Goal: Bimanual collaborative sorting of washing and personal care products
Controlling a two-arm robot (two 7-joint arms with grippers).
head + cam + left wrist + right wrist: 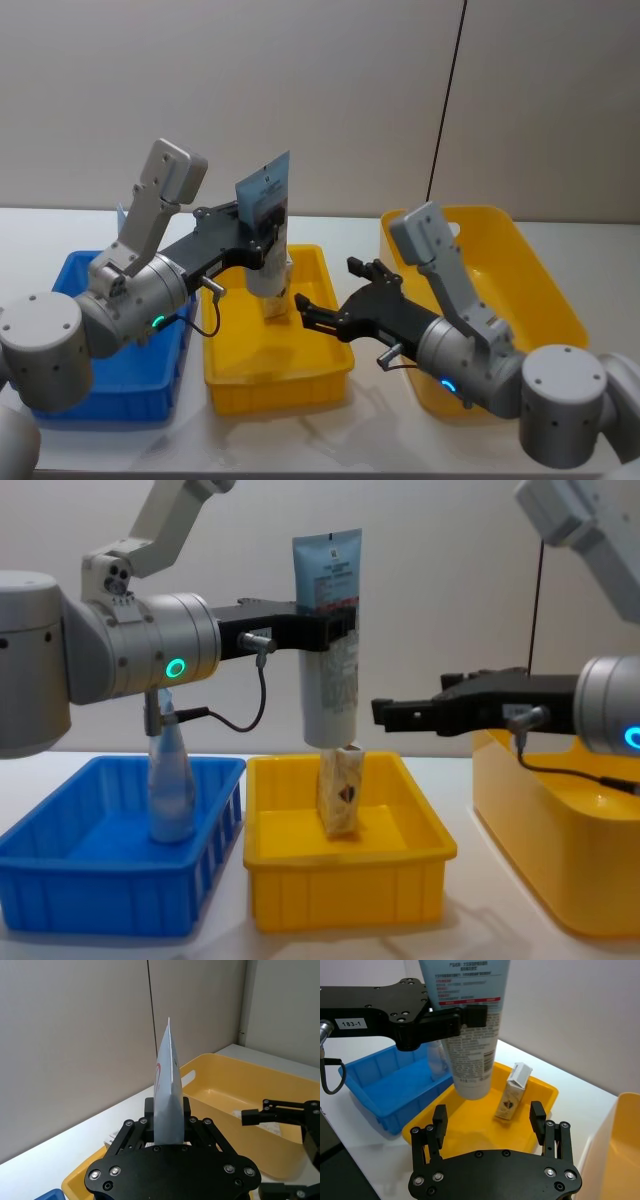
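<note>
A white sticker [350,1023] on the left gripper [465,1016], beside the tube [470,1060], says "183-1". The tube's print is too small to read.

Silver-grey arms [130,295] bear coloured lights [176,667] and black cables [262,695]; left pincer [265,232] and right pincer [330,290] are black, screw-studded.

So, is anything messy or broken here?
The small carton stands a bit tilted in the yellow tray, and its white gabled top is closed. Nothing looks spilled. The left gripper holds the tube cap-down above that tray.
</note>
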